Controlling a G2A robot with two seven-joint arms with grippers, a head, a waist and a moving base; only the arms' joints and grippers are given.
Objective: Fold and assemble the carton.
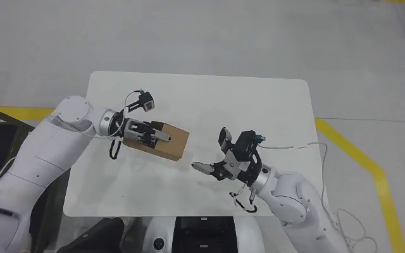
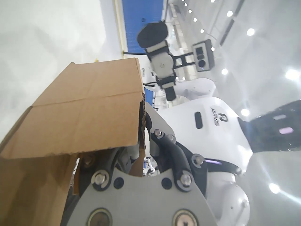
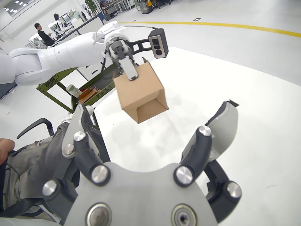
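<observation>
Two grippers: your left gripper [image 1: 155,133] is over the table's left-middle and your right gripper [image 1: 212,169] is just right of its centre; they are well apart.
Left gripper: clamped on the carton [image 1: 166,142]; in the right wrist view one finger [image 3: 129,69] lies flat on the carton's upper face; the left wrist view puts a cardboard wall [image 2: 89,109] with a ragged corrugated edge just beside the other finger [image 2: 156,123].
Carton: brown and already squared into a box; from above you get its plain top face; the right wrist view gives you its open end [image 3: 151,109], turned toward your right gripper and tilted down; there the box appears lifted off the table.
Table: white with rounded corners [image 1: 209,95]; bare surface lies behind the carton, and also between the carton and the right gripper.
Right gripper: jaws spread wide with nothing between them [image 3: 155,108]; it points at the carton; the left wrist view shows it head-on [image 2: 161,64], likewise spread.
Edges: the carton is well in from the table's left and front edges; your right gripper is well back from the front edge; a green cart [image 3: 70,88] stands just off the table's left side; a yellow floor line [image 1: 354,145] runs past the right side.
</observation>
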